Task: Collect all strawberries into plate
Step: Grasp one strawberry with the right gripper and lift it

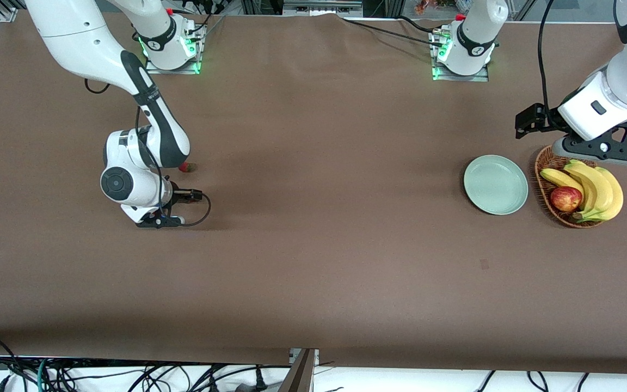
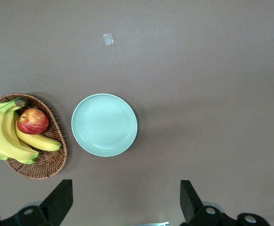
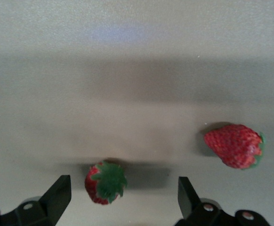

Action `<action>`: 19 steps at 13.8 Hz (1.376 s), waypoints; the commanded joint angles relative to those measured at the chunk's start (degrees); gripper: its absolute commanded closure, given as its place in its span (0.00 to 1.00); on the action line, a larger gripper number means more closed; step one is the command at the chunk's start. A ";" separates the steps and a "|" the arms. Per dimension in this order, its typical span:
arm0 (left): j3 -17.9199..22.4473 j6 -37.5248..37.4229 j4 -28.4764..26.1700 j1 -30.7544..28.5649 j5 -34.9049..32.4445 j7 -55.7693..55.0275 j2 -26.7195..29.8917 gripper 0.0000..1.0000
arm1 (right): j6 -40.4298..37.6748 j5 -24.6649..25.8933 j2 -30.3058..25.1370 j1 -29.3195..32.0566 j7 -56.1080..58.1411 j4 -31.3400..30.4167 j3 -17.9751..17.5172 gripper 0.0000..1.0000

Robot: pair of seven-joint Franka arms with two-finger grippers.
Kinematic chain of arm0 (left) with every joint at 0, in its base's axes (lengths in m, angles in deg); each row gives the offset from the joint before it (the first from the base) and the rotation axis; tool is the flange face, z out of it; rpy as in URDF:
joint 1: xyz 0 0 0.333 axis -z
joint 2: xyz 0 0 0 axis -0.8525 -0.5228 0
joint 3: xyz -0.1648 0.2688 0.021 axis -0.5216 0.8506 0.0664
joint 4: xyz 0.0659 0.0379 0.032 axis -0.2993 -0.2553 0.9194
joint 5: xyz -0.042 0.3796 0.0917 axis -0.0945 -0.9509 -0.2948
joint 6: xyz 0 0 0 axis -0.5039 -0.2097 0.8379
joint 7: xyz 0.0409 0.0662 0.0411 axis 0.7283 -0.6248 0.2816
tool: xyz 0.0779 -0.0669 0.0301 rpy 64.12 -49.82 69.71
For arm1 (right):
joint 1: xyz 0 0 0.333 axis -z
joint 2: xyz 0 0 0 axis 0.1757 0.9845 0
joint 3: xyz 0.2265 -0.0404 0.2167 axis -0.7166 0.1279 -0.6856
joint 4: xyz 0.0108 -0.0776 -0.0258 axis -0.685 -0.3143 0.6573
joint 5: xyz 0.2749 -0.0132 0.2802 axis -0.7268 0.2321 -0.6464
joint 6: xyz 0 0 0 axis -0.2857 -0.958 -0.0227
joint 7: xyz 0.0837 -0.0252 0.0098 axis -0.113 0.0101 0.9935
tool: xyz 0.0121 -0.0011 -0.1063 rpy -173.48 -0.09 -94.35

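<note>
In the right wrist view, one strawberry [image 3: 105,182] stands cap-up on the brown cloth between my right gripper's [image 3: 123,202] wide-open fingers, nearer to one finger. A second strawberry [image 3: 234,146] lies on its side, outside the fingers. The front view shows only one strawberry [image 1: 186,167], beside the right arm; that arm hides the rest. My right gripper [image 1: 155,221] is low over the table at the right arm's end. The mint-green plate [image 1: 496,184] is bare at the left arm's end and also shows in the left wrist view [image 2: 104,124]. My left gripper [image 1: 599,154] hangs open and empty [image 2: 123,202] high over the basket's rim.
A wicker basket [image 1: 543,188] with bananas [image 1: 596,190] and a red-yellow apple [image 1: 566,198] stands beside the plate, toward the left arm's end. A small tape mark [image 1: 484,264] lies nearer to the front camera than the plate.
</note>
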 commanded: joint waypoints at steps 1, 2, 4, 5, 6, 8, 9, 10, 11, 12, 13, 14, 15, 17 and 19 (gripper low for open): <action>-0.01 -1.11 0.60 -0.06 -0.81 1.58 0.51 0.00 | 0.62 -0.85 -2.06 0.26 -0.30 -2.14 -1.17 0.03; -0.01 -1.11 0.51 -0.06 -0.81 1.58 0.51 0.00 | 0.88 -0.85 -1.89 0.17 -0.30 -2.14 -1.17 0.09; -0.01 -1.11 0.51 -0.06 -0.81 1.58 0.60 0.00 | 1.59 -0.85 -1.36 0.08 -0.30 -1.88 -1.26 0.09; -0.01 -1.11 0.51 -0.06 -0.81 1.58 0.60 0.00 | 1.76 -0.85 -1.36 -0.18 -0.30 -1.87 -1.26 0.09; -0.01 -1.11 0.51 -0.06 -0.81 1.58 0.60 0.00 | 1.76 -0.85 -1.36 -0.18 -0.30 -1.87 -1.26 0.15; -0.01 -1.11 0.42 -0.06 -0.81 1.58 0.60 0.00 | 1.68 -0.85 -1.36 -0.27 -0.30 -1.79 -1.26 0.35; -0.01 -1.11 0.51 -0.06 -0.81 1.58 0.60 0.00 | 1.76 -0.85 -1.36 -0.36 -0.21 -1.79 -1.26 0.43; -0.01 -1.02 0.51 -0.06 -0.81 1.58 0.51 0.00 | 1.76 -0.85 -1.27 -0.45 -0.30 -1.79 -1.26 0.48; -0.01 -0.76 0.86 0.03 -0.64 1.50 0.42 0.00 | 1.76 -0.85 -1.27 -0.45 -0.21 -1.79 -1.26 0.50; -0.09 -0.58 1.04 0.29 -0.72 1.50 0.34 0.00 | 1.85 -0.76 -1.27 -0.45 -0.21 -1.79 -1.26 0.53; -0.62 -0.58 1.04 0.38 -0.73 1.50 0.33 0.00 | 1.94 -0.76 -1.10 -0.53 -0.21 -1.70 -1.26 0.58; -1.14 -0.58 1.04 0.38 -0.81 1.50 0.33 0.00 | 2.20 -0.76 -0.92 -0.53 -0.21 -1.61 -1.26 0.62; -1.15 -0.58 1.04 0.12 -0.81 1.50 0.33 0.00 | 2.20 -0.76 -0.83 -0.53 -0.21 -1.26 -1.26 0.65; -1.15 -0.58 1.04 -0.32 -0.73 1.50 0.33 0.00 | 2.38 -0.76 -0.83 -0.53 -0.21 -0.91 -1.26 0.77; -1.15 -0.58 1.04 -0.32 -0.73 1.50 0.33 0.00 | 2.47 -0.68 -0.92 -1.06 -0.13 0.40 -1.34 0.79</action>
